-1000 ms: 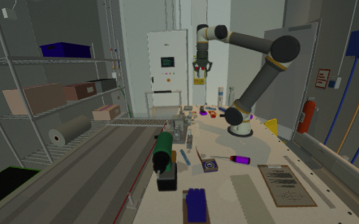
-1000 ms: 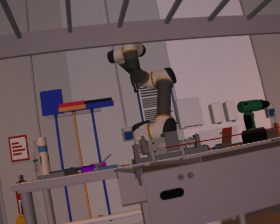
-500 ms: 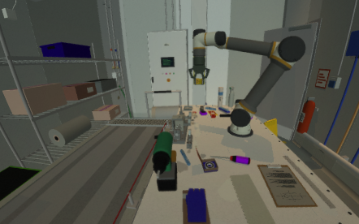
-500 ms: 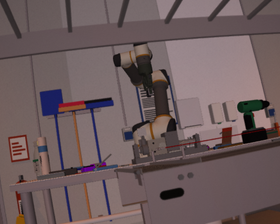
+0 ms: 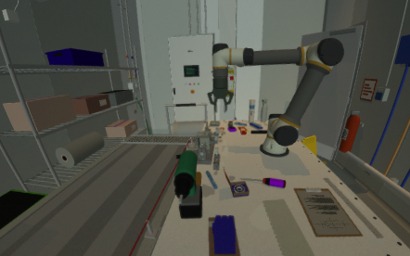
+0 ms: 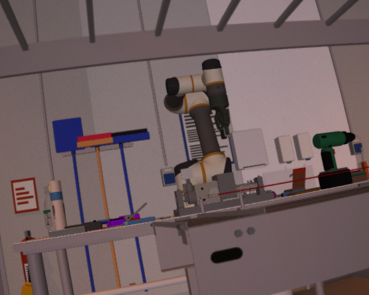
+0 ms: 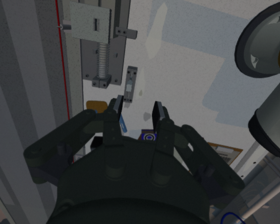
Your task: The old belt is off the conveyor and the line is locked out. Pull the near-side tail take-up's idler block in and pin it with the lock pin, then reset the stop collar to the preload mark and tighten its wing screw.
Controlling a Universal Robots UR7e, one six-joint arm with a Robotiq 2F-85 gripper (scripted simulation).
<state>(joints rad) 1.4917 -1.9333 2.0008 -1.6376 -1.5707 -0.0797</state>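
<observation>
Along the bench's left edge, beside the conveyor frame, sits the grey tail take-up (image 5: 206, 147) (image 6: 216, 194). From the wrist camera I see its idler block (image 7: 89, 21), a flat grey plate with a slot, and below it a coiled spring on a rod (image 7: 102, 59) ending in a small end bracket (image 7: 101, 82). A small grey slotted holder (image 7: 130, 84) lies on the bench just to the right of it. My gripper (image 7: 138, 109) (image 5: 220, 103) (image 6: 223, 131) hangs high above the take-up, pointing down, open and empty.
Behind the bench stand a white control cabinet (image 5: 190, 76) and spray bottles. A green drill (image 5: 186, 183) stands near the take-up, with a purple-handled screwdriver (image 5: 267, 181), a bearing box (image 5: 239, 189), a clipboard (image 5: 328, 211) and a pair of blue gloves (image 5: 223, 232) toward the front. Wire shelving (image 5: 56, 116) lines the left.
</observation>
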